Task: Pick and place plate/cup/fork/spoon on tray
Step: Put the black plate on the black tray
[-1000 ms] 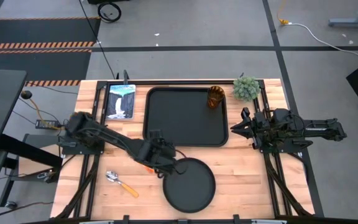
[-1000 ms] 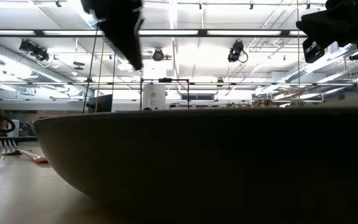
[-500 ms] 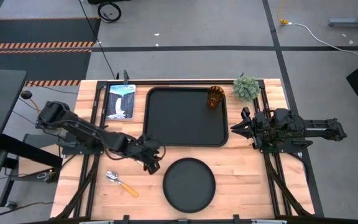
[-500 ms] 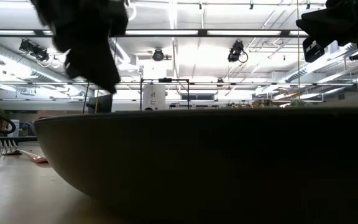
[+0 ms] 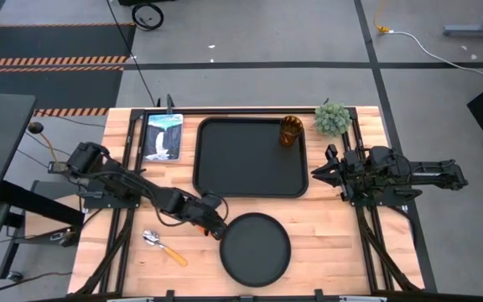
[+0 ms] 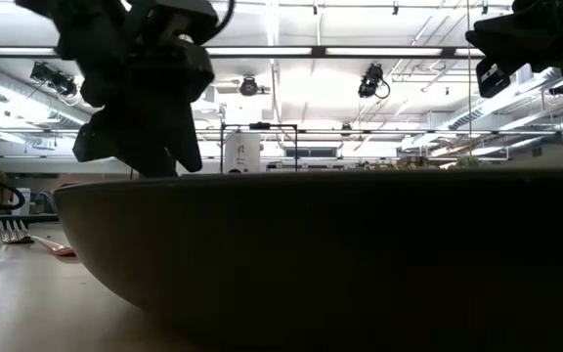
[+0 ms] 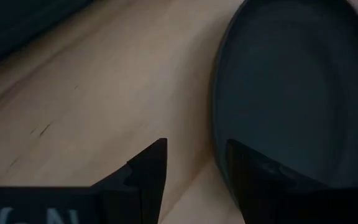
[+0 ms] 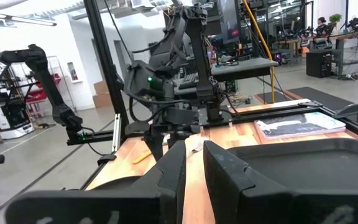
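The wooden table [image 5: 325,252] stands on a grey concrete floor [image 5: 267,80] crossed by dark lines. Beyond the table's far left corner lies a black mat [image 5: 49,46] edged with orange-black hazard stripes. Long ceiling lights [image 6: 399,51] glow above the table.

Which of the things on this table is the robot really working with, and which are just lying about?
Part of the job: plate, with the left tool at its rim; tray; cup, already on the tray; spoon; fork.

Just lying about: small green plant; picture card.
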Controlling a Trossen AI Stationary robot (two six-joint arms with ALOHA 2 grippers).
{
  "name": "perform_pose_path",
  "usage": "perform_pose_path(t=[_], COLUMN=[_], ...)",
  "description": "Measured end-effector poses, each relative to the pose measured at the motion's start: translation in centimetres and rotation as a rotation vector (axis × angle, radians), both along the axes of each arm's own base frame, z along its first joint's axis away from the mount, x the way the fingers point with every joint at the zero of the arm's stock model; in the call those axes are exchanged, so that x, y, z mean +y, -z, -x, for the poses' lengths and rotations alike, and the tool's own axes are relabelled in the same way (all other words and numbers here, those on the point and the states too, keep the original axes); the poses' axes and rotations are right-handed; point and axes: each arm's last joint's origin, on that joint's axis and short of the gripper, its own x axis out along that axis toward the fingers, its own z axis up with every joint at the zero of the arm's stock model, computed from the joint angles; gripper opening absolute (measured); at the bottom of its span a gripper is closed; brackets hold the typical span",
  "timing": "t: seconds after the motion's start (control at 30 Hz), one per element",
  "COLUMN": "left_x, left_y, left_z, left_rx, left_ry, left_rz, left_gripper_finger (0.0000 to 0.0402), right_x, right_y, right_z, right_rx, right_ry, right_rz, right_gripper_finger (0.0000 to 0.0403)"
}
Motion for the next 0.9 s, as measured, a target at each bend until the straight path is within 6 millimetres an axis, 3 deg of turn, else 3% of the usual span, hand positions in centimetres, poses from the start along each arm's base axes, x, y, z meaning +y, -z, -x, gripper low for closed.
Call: perform_pose_path(t=[0.4,0.9], left_x=[-1.0,-1.5], left_y=[-0.6,1.0], left_z=[-2.0,-2.8], left_rx=[0.104,0.110], left_ry=[0.027,0.012], left_rz=[0.016,0.048], left_gripper_finger=[0.0172,0.0172], right_x=[0.0,0.0], right_y=[0.0,0.0], right_z=[0.0,0.0], right_rx=[0.000,0.000], right_ry=[0.000,0.000], right_rz=[-0.002,-0.004], right_gripper_finger=[0.0064,0.0064])
